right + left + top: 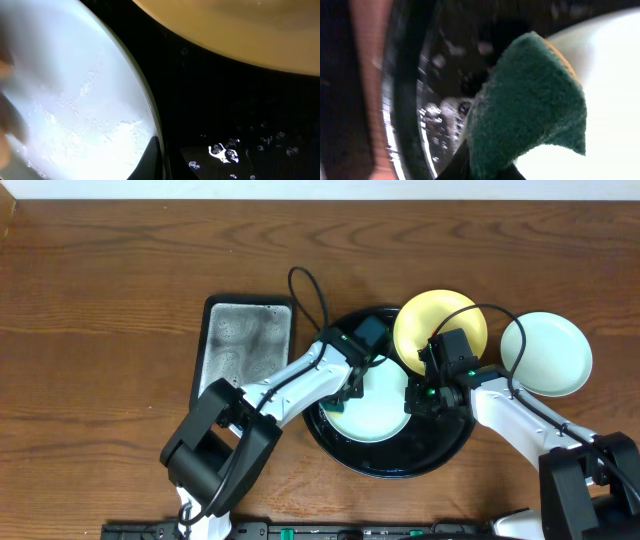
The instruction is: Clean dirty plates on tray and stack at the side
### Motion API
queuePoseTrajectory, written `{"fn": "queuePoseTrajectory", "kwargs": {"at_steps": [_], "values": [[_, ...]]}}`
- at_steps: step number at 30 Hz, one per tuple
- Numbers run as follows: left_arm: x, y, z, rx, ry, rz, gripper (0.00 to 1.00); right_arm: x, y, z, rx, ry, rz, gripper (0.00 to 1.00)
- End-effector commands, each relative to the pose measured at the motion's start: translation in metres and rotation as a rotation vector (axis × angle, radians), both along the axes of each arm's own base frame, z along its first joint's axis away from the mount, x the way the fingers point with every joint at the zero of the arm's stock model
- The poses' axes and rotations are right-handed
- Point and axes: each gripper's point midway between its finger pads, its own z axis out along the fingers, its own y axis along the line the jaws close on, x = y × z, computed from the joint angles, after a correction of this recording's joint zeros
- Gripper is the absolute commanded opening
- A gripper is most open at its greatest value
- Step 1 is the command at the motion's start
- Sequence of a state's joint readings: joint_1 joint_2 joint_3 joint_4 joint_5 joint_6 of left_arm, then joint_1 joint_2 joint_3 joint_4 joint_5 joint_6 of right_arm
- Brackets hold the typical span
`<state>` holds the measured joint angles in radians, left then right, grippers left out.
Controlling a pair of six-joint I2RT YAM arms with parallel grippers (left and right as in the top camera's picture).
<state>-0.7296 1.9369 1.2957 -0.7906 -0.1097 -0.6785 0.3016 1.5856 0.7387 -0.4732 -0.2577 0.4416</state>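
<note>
Left hand (345, 393) is clamped on the green sponge (530, 100), which hangs at the left edge of the light blue plate (375, 415). The plate lies in the black tray (400, 465). Right hand (425, 395) has its fingers together at that plate's right rim - pinching it or only pressing, I can't tell.

To scrub well, I want the sponge laid flat on the plate's face and worked in short strokes through the centre. I'd press lightly, because the tray looks wet and the plate could skate. The right hand should brace the rim.

The yellow plate (440, 325) leans over the tray's far rim, right beside my right wrist - easy to knock. A third plate (548, 355) sits on the tabletop (100, 300), right of the tray.

The left arm reaches in diagonally from the near left, the right arm curves in from the near right, and the hands face each other across the plate.
</note>
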Motion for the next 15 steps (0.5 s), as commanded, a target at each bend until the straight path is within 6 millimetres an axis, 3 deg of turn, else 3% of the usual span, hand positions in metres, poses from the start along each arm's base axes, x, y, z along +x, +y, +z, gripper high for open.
{"fn": "queuePoseTrajectory", "kwargs": {"at_steps": [1,4,8,11,15], "values": [[0.038,0.017,0.022,0.112,-0.127,0.006,0.08,-0.002,-0.024,-0.012,-0.122,0.007,-0.040,0.01],[0.039,0.000,0.037,0.038,-0.101,-0.019,0.07,-0.002,-0.024,-0.011,-0.121,0.004,-0.040,0.01],[0.039,-0.005,0.066,-0.038,-0.109,-0.011,0.07,0.001,-0.023,-0.005,-0.119,-0.027,-0.012,0.01],[0.044,0.012,0.094,-0.064,-0.146,0.012,0.08,0.006,-0.021,0.007,-0.116,-0.084,0.035,0.01],[0.050,0.057,0.122,-0.058,-0.166,0.067,0.08,0.014,-0.024,0.027,-0.130,-0.163,0.034,0.01]]}}
